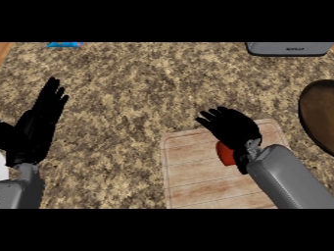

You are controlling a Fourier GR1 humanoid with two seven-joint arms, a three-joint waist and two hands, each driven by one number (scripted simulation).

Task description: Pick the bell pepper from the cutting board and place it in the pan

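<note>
Red bell pepper [224, 152] under right hand [231, 128], wooden cutting board [191, 171], no legible writing

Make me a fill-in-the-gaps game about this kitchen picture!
1. The red bell pepper lies on the wooden ____ board.
2. The black ____ hand is above the pepper.
3. The dark round pan sits at the view's ____ edge.
4. The black left hand rests ____, fingers up.

Answers: cutting; right; right; open
</note>
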